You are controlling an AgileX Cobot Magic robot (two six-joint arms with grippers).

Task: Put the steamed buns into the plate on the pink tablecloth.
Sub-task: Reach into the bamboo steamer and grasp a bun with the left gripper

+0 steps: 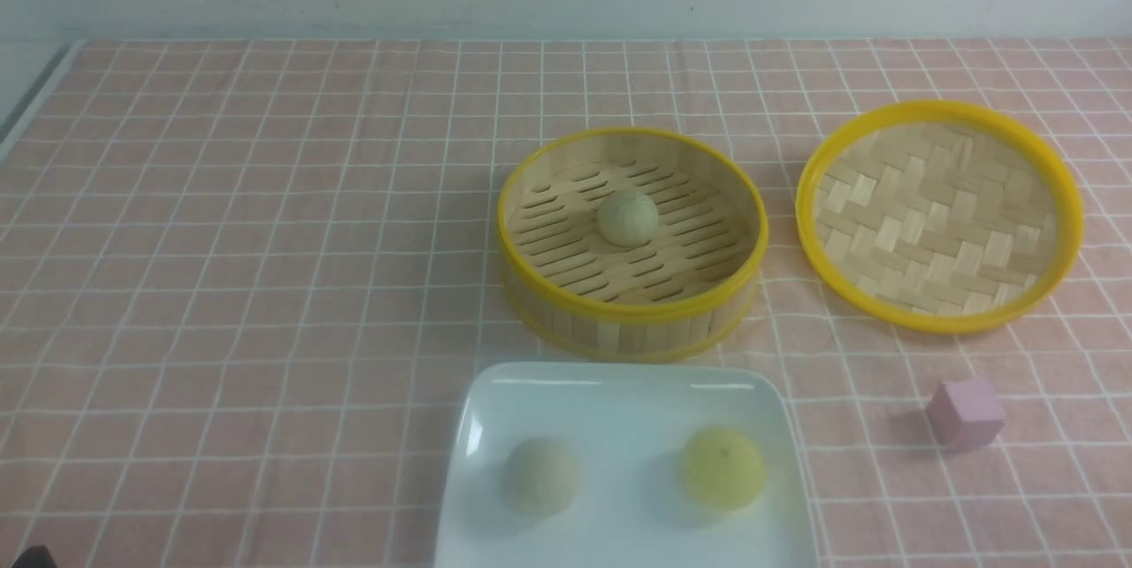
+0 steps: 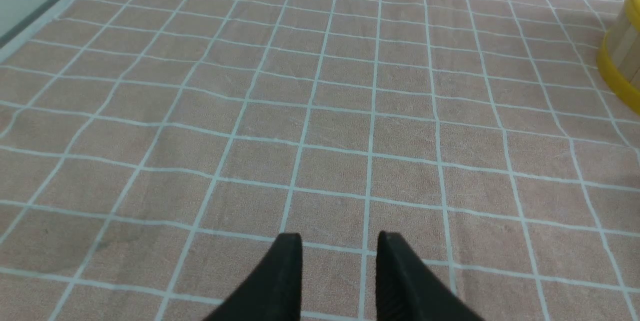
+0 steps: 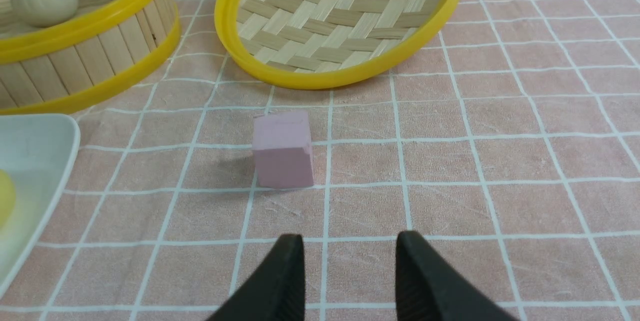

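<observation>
The white plate point(image 1: 619, 391) lies near the front on the pink tablecloth point(image 1: 265, 241). It holds a greyish-beige bun point(image 1: 540, 475) and a yellow bun point(image 1: 723, 467). A second greyish-beige bun point(image 1: 627, 217) sits in the bamboo steamer basket point(image 1: 631, 313); it also shows in the right wrist view point(image 3: 44, 0). My left gripper point(image 2: 339, 239) is open and empty over bare cloth. My right gripper point(image 3: 349, 240) is open and empty, just short of the pink cube point(image 3: 283, 149). Only a bit of my left gripper shows in the front view.
The woven bamboo lid point(image 1: 939, 212) lies upside down right of the steamer. A small pink-purple cube point(image 1: 965, 411) sits right of the plate. The table's left edge point(image 1: 35, 99) runs along the far left. The steamer's wall point(image 2: 622, 56) shows in the left wrist view.
</observation>
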